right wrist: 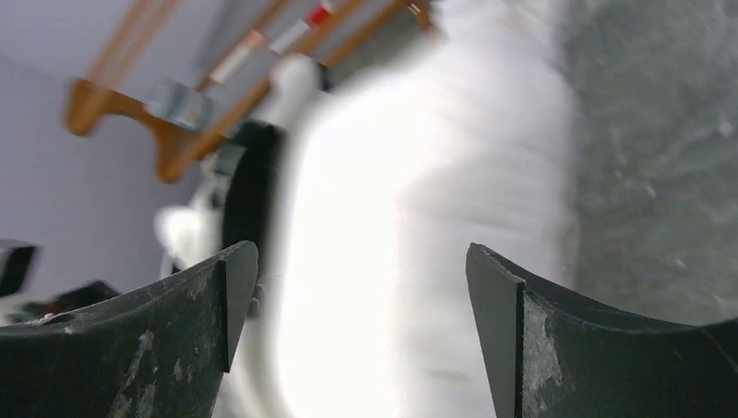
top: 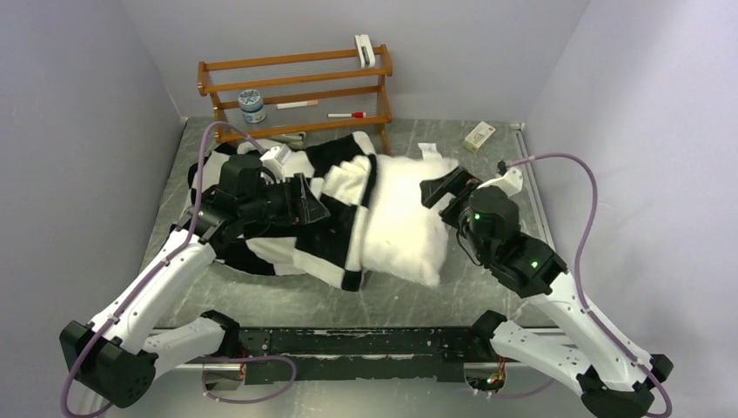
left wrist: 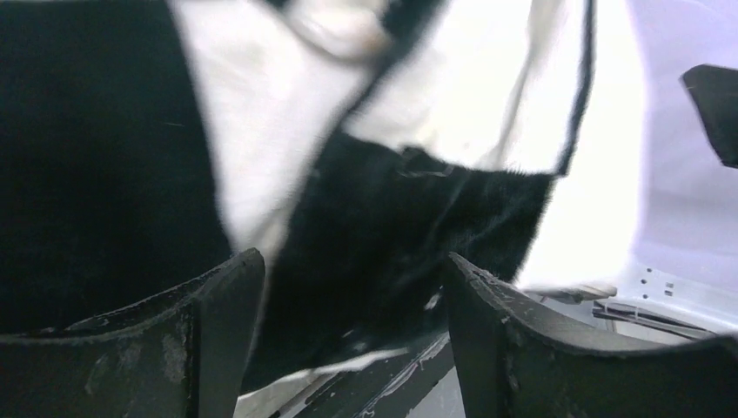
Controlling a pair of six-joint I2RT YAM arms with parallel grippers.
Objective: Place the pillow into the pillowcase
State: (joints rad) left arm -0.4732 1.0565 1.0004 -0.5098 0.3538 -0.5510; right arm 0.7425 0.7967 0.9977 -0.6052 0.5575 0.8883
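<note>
Left tool (left wrist: 348,261) spread, right tool (right wrist: 357,252) spread; pillow (top: 405,218) long axis across table (top: 287,305), left end inside pillowcase (top: 300,257).

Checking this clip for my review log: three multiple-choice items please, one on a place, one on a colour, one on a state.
1. The small box lies: A on the wooden rack; B on the table, far right; C on the pillow.
2. The pillowcase is: A plain red; B blue-striped; C black-and-white checked.
3. On the right arm, the jaws stand: A wide apart; B shut on the pillow; C shut on the box.
Answers: B, it sits on the grey top; C, big squares show from above; A, the wrist view shows a clear gap.
</note>
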